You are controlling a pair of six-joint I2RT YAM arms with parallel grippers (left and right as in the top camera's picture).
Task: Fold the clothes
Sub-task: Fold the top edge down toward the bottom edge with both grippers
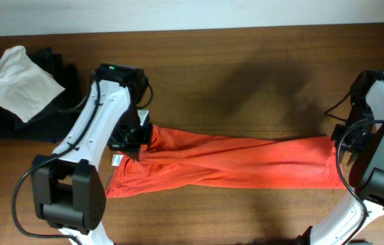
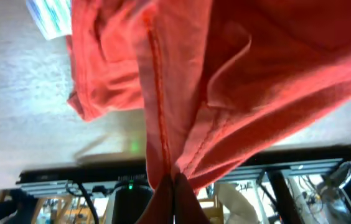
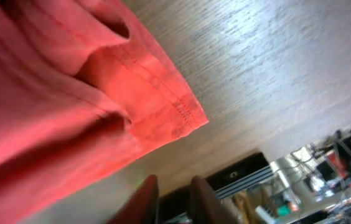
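Fingers of left gripper (image 2: 174,182) pinched shut on bunched seam of orange-red cotton T-shirt (image 1: 246,160) — grip appears to raise that end off brown wooden table (image 1: 246,75), probably to carry it over for fold. Right gripper (image 3: 172,186) fingers slightly parted, nothing between; stitched hem corner lies flat on wood just beyond them, likely as anchor. Shirt stretched in long band between both arms. Crumpled white cloth (image 1: 18,82) on black garments (image 1: 59,64) — far left, well apart.

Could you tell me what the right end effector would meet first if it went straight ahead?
The right end effector would probably meet the corner of the orange-red T-shirt; depth is unclear.
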